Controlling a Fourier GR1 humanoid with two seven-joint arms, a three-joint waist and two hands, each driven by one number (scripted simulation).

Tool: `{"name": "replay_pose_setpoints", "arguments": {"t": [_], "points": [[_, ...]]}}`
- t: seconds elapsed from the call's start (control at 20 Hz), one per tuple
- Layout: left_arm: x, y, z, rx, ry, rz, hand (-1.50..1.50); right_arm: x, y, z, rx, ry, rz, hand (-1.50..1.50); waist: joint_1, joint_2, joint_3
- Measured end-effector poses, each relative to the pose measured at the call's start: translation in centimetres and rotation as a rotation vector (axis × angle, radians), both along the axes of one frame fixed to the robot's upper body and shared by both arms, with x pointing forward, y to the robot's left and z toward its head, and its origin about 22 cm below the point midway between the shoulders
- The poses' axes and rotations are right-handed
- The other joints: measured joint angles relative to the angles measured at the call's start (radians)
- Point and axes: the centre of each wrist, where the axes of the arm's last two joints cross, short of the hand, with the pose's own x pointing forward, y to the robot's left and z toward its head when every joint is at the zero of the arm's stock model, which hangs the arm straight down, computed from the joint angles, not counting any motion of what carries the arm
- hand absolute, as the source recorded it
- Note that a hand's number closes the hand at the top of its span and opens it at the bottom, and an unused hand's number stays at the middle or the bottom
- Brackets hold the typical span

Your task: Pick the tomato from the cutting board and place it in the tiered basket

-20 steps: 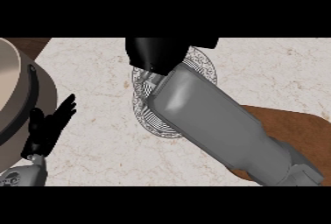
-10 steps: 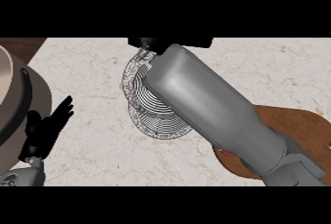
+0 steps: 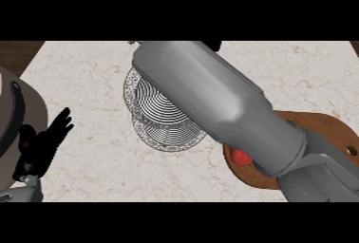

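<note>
Marble counter (image 3: 84, 180) fills the head view. A round silver wire tiered basket (image 3: 163, 124) stands on it, half hidden under the grey right forearm (image 3: 217, 109), which slants from the lower right up past the top edge; the right hand is out of sight. The small red tomato (image 3: 242, 157) lies on the brown wooden cutting board (image 3: 329, 133), tucked against the forearm's edge. The black left hand (image 3: 45, 144) rests at the left, fingers straight and spread.
</note>
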Motion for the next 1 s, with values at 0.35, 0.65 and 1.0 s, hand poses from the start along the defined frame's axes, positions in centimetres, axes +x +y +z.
{"name": "replay_pose_setpoints", "arguments": {"t": [0.35, 0.65, 1.0], "points": [[-0.4, 0.5, 0.0, -0.011, -0.001, 0.015, 0.00, 0.2, 1.0, 1.9, -0.087, 0.099, -0.019, 1.50, -0.013, 0.000, 0.001], [-0.7, 0.5, -0.1, -0.008, -0.002, 0.016, 0.00, 1.2, 0.4, 1.8, -0.063, 0.232, -0.052, 1.50, -0.023, -0.001, 0.002], [-0.7, 0.8, -0.3, -0.013, 0.001, 0.028, 0.00, 3.4, -1.9, -0.8, 0.077, 0.461, -0.168, -1.50, -0.029, -0.004, 0.001]]}}
